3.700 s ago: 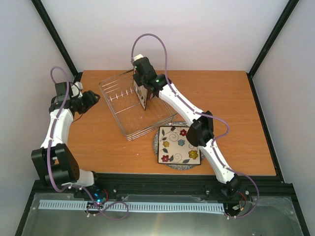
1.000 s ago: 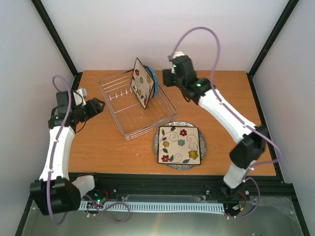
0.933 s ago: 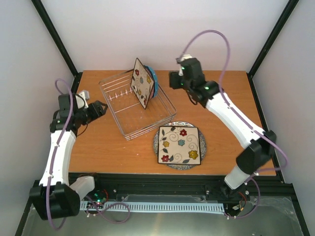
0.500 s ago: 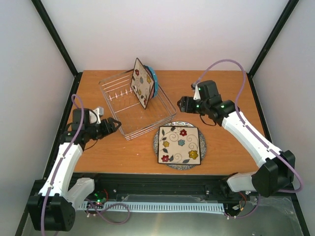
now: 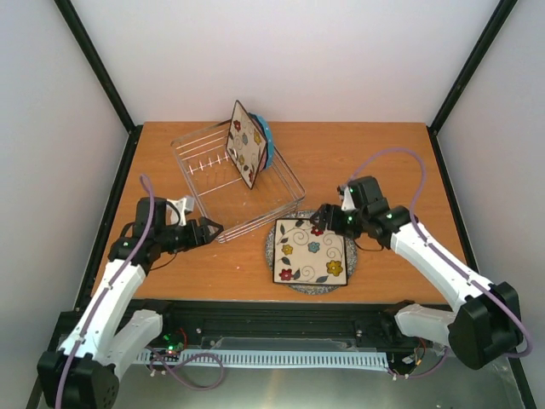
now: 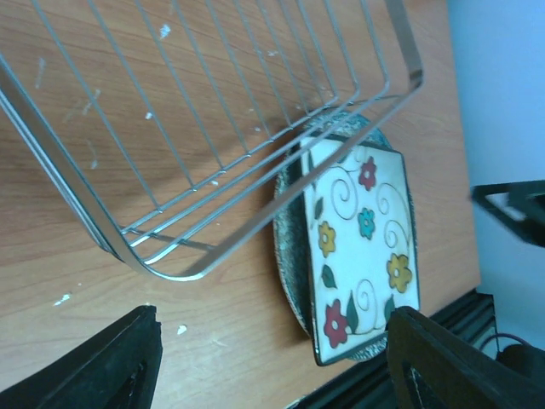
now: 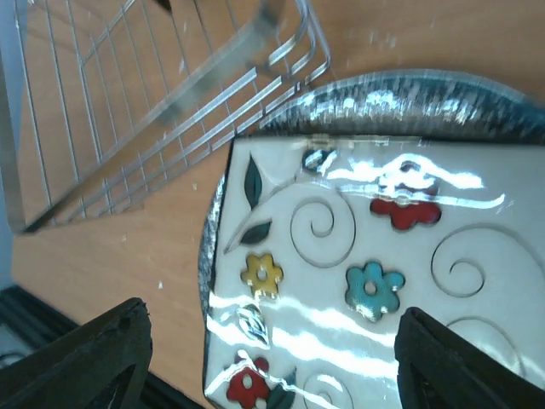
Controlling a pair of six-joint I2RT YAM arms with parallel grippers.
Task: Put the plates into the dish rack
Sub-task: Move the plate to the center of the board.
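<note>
Top external shows left gripper (image 5: 209, 230) and right gripper (image 5: 321, 219) spread empty, flanking the flowered plate (image 5: 311, 250) beside the dish rack (image 5: 260, 219).

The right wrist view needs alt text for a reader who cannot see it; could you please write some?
A square cream flowered plate lies on a round grey speckled plate on the wooden table, in front of the open, empty right pincer. The corner of the wire dish rack shows at upper left.

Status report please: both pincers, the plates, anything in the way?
Left pincer, right pincer open, empty. Blue plate, flowered plate upright in dish rack. Square plate on grey plate, waiting. Rack corner close beside stack.
</note>
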